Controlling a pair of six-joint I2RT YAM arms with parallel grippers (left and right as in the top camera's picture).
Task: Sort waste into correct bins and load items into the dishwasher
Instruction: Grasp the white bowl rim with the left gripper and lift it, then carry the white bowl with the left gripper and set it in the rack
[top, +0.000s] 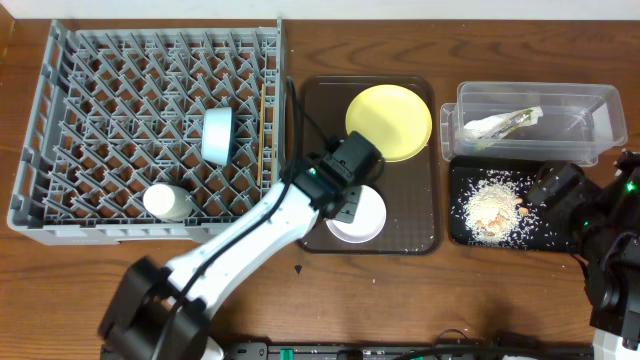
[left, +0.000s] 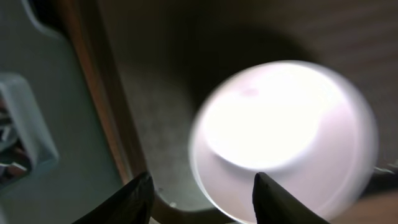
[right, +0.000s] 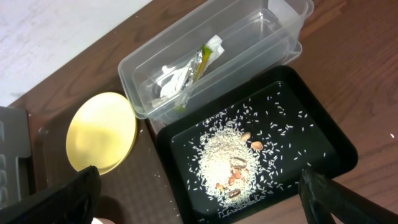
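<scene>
Above brown tray (top: 415, 215), left claw (left: 202, 196) spread over white bowl (left: 286, 137).

Left arm (top: 235, 245) white-shelled, black joints; right arm (top: 578, 195) black

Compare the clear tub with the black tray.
The tub is see-through; the tray is opaque black. The tub has tall walls; the tray is shallow. The tub holds a wrapper; the tray holds rice scraps. Both are rectangular and sit side by side.
</scene>
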